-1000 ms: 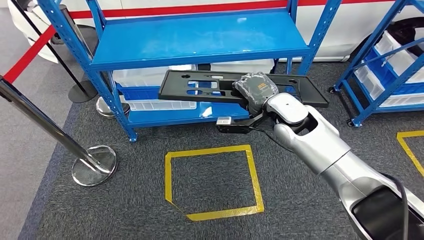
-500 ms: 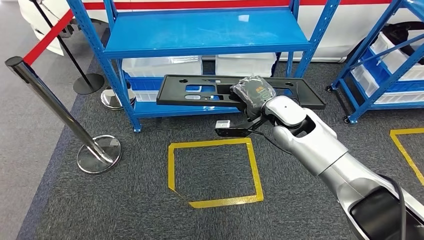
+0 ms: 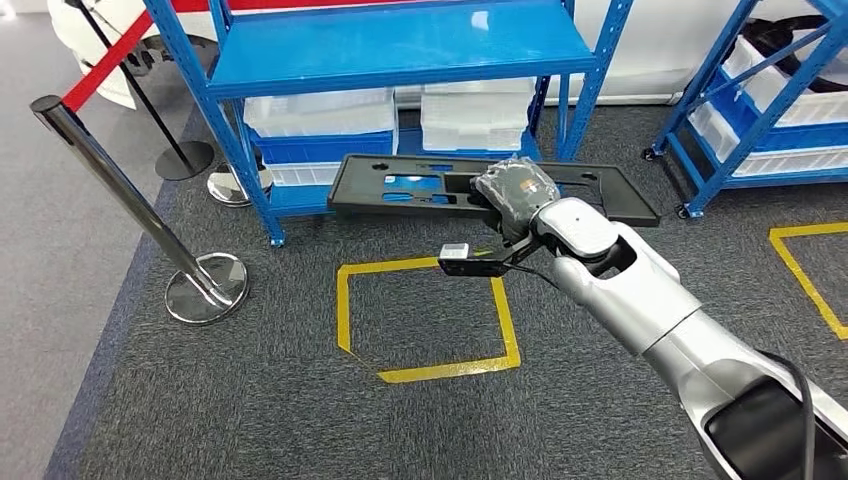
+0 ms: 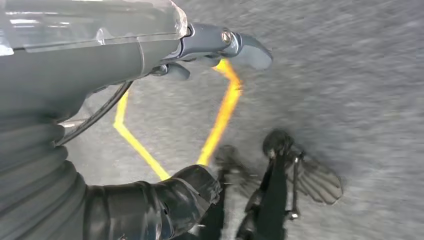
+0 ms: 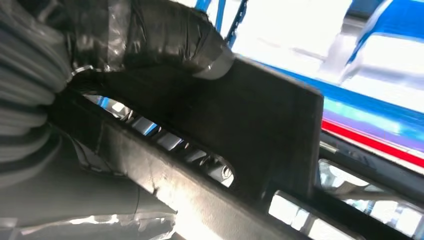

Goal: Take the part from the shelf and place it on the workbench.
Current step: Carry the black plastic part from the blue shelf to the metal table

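The right hand (image 3: 515, 192) grips the long black part (image 3: 420, 187) near its middle, fingers clamped over the top face, holding it roughly level in the air in front of the blue shelf (image 3: 400, 50) and above the carpet. The left hand (image 4: 220, 47) hangs over the floor, fingers open, holding nothing. The table is out of sight. In my judgement the carry demands a firm, level hold, since both long ends overhang and could strike the shelf posts.
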